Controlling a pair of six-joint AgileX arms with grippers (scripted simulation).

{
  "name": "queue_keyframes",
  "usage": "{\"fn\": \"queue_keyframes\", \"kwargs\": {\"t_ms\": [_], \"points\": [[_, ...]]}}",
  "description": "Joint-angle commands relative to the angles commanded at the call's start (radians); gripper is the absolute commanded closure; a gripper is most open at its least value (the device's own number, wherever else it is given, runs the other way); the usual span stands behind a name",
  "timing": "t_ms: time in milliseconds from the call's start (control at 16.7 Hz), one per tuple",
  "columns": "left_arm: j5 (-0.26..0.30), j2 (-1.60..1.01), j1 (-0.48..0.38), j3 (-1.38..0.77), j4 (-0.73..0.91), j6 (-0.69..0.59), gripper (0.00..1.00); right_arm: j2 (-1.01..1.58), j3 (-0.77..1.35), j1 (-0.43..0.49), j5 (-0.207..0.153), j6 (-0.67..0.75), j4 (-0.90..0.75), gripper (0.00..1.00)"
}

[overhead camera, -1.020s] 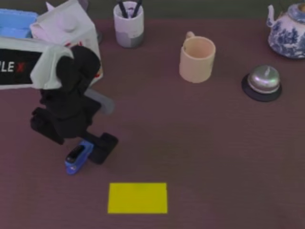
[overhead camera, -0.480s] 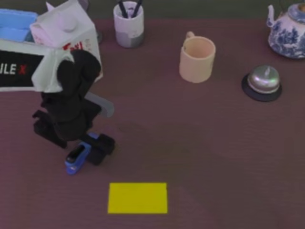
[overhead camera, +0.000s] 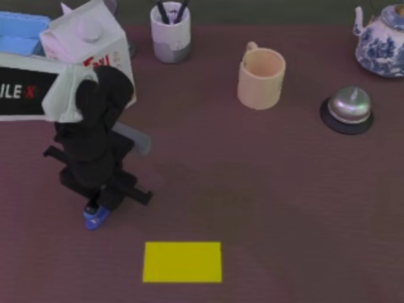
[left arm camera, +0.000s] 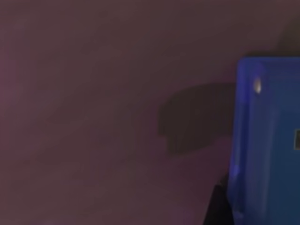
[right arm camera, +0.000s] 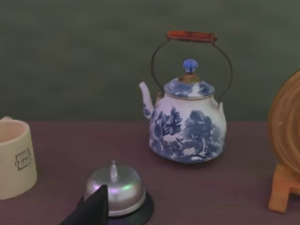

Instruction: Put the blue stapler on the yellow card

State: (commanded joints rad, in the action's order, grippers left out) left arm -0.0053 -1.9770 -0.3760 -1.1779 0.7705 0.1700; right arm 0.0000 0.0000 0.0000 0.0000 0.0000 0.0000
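Under the left arm, on the surface's (overhead camera: 284, 189) left half, the left claw (overhead camera: 104, 201) sits low over the blue stapler (overhead camera: 95, 218), covering all but one blue end that pokes out beside it; whether the fingers are apart or clamped on it I cannot tell. From the left wrist, the stapler's blue body (left arm camera: 267, 140) fills one edge at close range, with bare surface past it. Just behind the claw's arm stands the milk carton (overhead camera: 88, 38), so a careless lift could brush it. Near the claw, on the side facing away from the carton, the yellow card (overhead camera: 182, 261) lies flat and bare. The grip looks off-centre, so my worry is the stapler pivoting or slipping mid-carry, or nudging the thin card askew on landing. The right arm is parked out of the top view, its wrist camera facing the teapot (right arm camera: 187, 119) and bell (right arm camera: 115, 187)
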Motion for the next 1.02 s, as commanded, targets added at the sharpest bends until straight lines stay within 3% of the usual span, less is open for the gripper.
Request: {"fn": "queue_keyframes", "kwargs": {"t_ms": [120,720,1020], "points": [[0.000,0.000,0.000,0.000,0.000,0.000,1.00,0.000,0.000,0.000,0.000,0.000,0.000,0.00],[0.003,0.007,-0.001,-0.014,0.018,-0.001,1.00,0.000,0.000,0.000,0.000,0.000,0.000,0.00],[0.003,0.071,0.009,-0.136,0.214,-0.005,1.00,0.000,0.000,0.000,0.000,0.000,0.000,0.00]]}}
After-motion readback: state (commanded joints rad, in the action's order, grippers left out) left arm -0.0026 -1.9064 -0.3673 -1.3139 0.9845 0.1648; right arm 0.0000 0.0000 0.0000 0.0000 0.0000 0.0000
